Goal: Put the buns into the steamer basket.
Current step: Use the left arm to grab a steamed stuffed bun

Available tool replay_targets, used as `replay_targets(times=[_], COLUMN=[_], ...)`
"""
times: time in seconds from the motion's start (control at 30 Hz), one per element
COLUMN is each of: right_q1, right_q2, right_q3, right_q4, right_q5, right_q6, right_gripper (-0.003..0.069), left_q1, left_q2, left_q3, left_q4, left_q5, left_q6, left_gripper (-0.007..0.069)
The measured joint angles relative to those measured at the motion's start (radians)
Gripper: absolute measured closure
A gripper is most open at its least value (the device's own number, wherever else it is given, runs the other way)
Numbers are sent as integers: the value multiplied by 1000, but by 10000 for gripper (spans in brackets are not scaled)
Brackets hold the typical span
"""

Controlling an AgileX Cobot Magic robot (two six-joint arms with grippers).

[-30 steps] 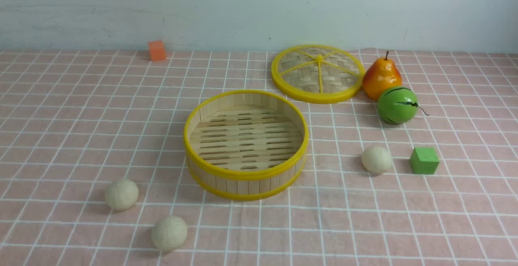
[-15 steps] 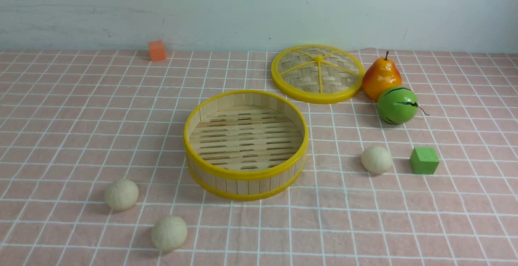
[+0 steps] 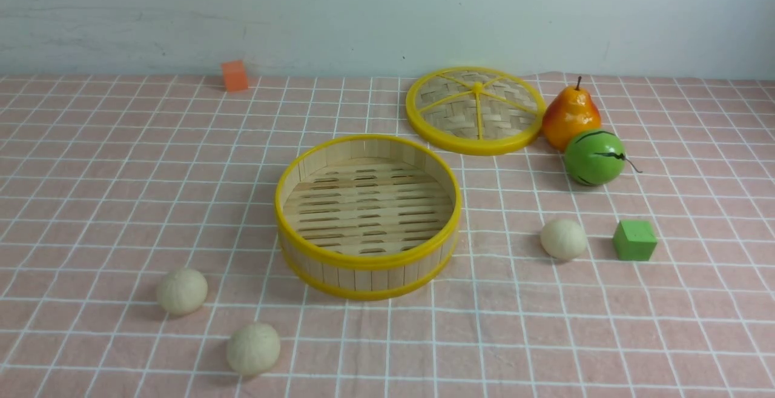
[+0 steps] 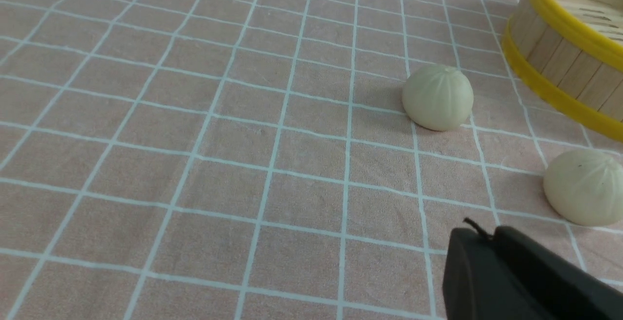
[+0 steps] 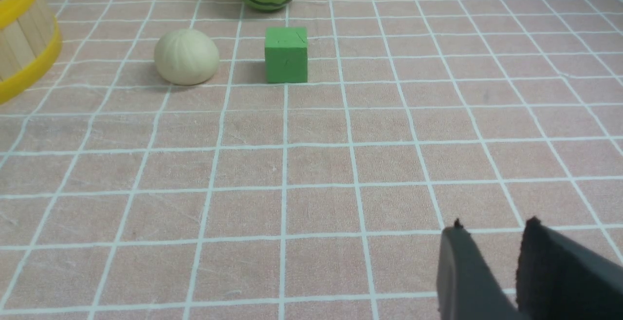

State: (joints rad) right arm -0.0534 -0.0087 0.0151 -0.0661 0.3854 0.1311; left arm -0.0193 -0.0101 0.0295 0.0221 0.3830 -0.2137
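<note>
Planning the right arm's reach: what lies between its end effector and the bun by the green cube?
Only bare tablecloth, as the right wrist view shows, between the right end effector and the bun; the green cube sits off that line.

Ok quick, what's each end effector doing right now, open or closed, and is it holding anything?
Left end effector: closed, holding nothing.
Right end effector: partly open, holding nothing.

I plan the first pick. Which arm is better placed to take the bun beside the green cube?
Right. That bun lies right of the steamer basket, ahead of the right claw, whose jaws stand apart. The left claw is shut.
</note>
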Motion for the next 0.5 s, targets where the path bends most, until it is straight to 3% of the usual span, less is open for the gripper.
replay_targets(times=[0.33, 0.4, 0.47, 0.5], right_q1=[0, 0, 0, 0], right_q2=[0, 0, 0, 0], right_q3=[0, 0, 0, 0], right_q4=[-4, 9, 110, 133], right_q5=[1, 1, 1, 1], right_q6=[0, 0, 19, 27], right_gripper=[459, 457, 452, 452], left_q1=[0, 0, 0, 0], left_q2=[0, 0, 0, 0], left_q3=[0, 0, 1, 1], left_q4=[-4, -56, -248, -267], left_q5=[-3, -18, -64, -68], left_q6=[2, 2, -64, -82], left_gripper=[586, 586, 586, 586])
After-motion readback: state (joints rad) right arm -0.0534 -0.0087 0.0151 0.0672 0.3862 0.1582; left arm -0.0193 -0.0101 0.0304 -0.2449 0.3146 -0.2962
